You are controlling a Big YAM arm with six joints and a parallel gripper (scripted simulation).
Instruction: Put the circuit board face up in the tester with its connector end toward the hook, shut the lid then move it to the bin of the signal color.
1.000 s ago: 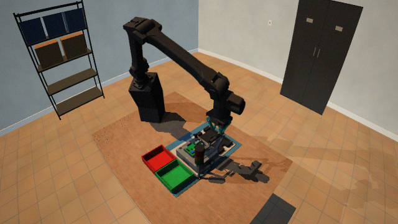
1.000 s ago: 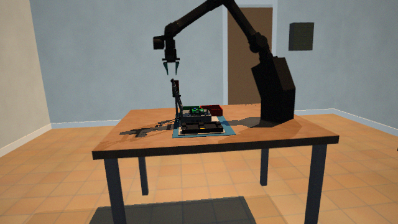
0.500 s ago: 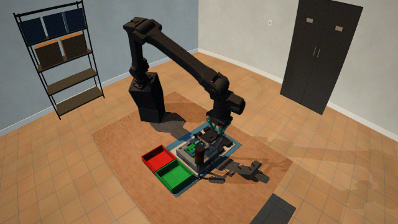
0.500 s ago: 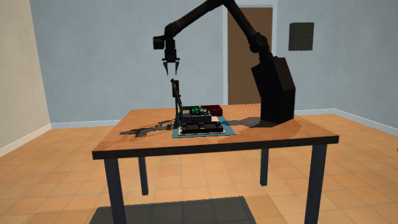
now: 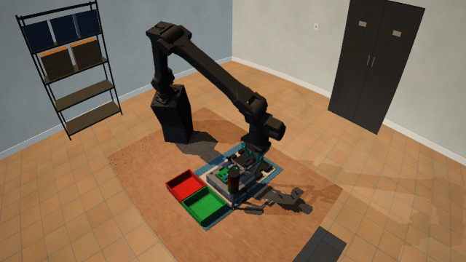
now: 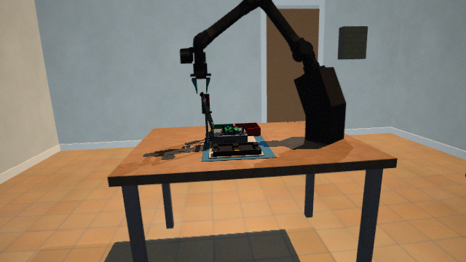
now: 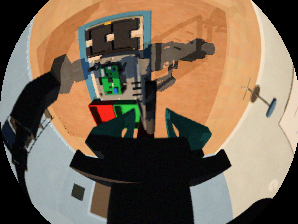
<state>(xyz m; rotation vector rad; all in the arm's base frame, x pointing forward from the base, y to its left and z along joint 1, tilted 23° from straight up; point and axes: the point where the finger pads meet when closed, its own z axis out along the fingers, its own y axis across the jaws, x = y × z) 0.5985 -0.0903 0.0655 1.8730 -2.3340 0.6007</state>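
Note:
The green circuit board (image 5: 223, 174) lies face up on the plate of the grey tester (image 5: 223, 183). It also shows in the wrist view (image 7: 112, 82). The tester's dark lid (image 5: 245, 161) stands raised. My gripper (image 6: 201, 85) hangs well above the tester, over the raised lid, with its teal fingers pointing down. It is partly open and holds nothing. The signal tower (image 5: 233, 180) stands at the tester's front corner and looks dark; I cannot tell a lit color. The black tray (image 6: 237, 149) lies beside the tester, and both of its pockets look empty.
The red bin (image 5: 185, 185) and the green bin (image 5: 204, 205) stand side by side on the blue mat, next to the tester. The arm's black base (image 5: 172, 114) stands at the far end of the table. The table edges are near the mat.

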